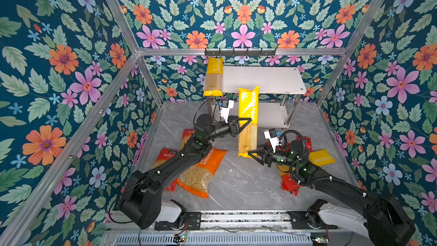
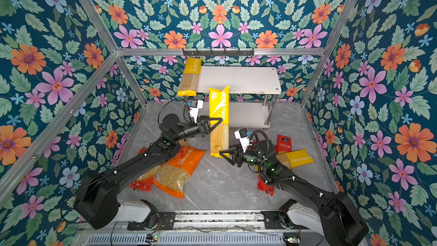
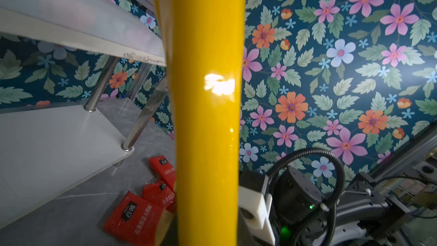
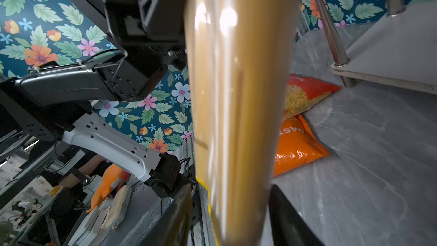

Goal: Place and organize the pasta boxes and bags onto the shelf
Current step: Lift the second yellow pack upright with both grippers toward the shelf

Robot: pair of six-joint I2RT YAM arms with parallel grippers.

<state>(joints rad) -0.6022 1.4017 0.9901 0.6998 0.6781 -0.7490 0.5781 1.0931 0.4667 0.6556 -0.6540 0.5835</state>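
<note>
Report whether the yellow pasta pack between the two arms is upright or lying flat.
Upright: the yellow pack stands on end in both top views, with the left tool closed on its middle.

Black hook rail (image 1: 240,53) on back wall (image 1: 243,20); grey marble tabletop (image 1: 241,185).

At the centre of the frame, the left gripper (image 2: 217,122) clamps a long yellow spaghetti pack (image 2: 218,102) upright before the shelf (image 2: 248,79). The right gripper (image 2: 225,156), jaws spread, sits at the pack's lower end.
</note>
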